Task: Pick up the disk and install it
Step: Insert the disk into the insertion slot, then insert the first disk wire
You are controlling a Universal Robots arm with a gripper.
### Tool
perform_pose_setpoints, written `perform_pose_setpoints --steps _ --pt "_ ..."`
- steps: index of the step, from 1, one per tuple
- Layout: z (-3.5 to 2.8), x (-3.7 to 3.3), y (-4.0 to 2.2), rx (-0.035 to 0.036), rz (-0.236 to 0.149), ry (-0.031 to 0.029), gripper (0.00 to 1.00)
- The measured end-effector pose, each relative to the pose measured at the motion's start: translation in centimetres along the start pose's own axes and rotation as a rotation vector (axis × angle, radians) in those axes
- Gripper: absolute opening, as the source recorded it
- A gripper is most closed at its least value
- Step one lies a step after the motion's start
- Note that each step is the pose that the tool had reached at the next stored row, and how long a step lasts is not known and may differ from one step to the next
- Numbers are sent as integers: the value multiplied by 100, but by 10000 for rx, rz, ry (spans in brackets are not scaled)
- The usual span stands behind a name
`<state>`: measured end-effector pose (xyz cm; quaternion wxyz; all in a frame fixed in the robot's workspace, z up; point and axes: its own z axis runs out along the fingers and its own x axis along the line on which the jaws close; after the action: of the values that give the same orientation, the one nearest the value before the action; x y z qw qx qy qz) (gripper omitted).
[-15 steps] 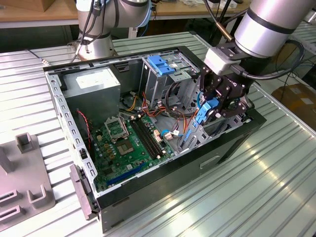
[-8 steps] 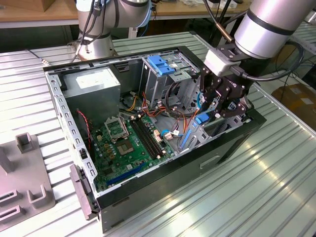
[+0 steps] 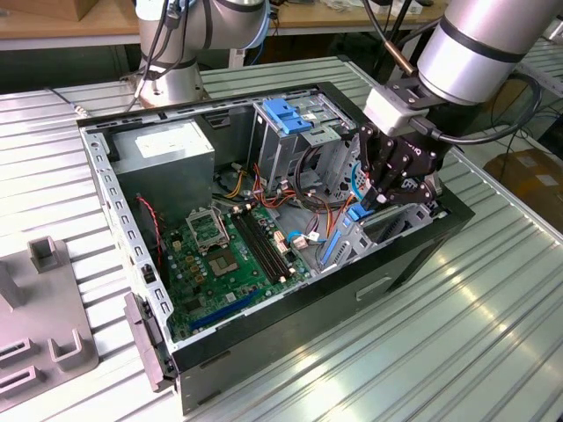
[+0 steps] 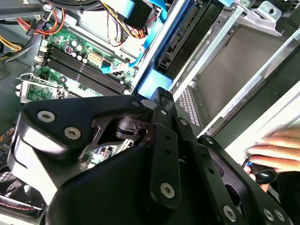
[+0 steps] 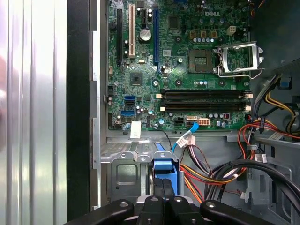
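Aluminium slats, ribbed and glossy, form the bench [image 3: 457,352] under an open black steel computer case [image 3: 413,255] lying on its side. Inside it are a green motherboard [image 5: 187,61], a grey boxy power supply [image 3: 167,149], loops of red, orange and black cables [image 5: 220,173], and a tall bare-metal drive cage topped by a blue plastic latch [image 3: 286,114]. The silver-sleeved arm [image 3: 493,44] reaches down into the corner of the case on the exterior view's right, its matte black jaws angled into a sheet-metal bay. In the first wrist view the jaws look drawn together, no gap showing between the fingertips [image 5: 158,190], which meet the light-blue plastic end of the disk [image 5: 165,168]; whether they pinch it or only press on it cannot be told. The disk stands on edge in that bay beside the motherboard, and its long blue rail and dark body show in the second wrist view. A person's hand [image 4: 274,150] rests outside the case.
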<state>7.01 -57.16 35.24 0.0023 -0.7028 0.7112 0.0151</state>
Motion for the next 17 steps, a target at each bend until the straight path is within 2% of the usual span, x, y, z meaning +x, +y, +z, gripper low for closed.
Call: perform_pose_setpoints --steps 14,17 --pt "5 0 0 0 0 -1 10" --pt "5 1 -15 -3 -138 2 10"
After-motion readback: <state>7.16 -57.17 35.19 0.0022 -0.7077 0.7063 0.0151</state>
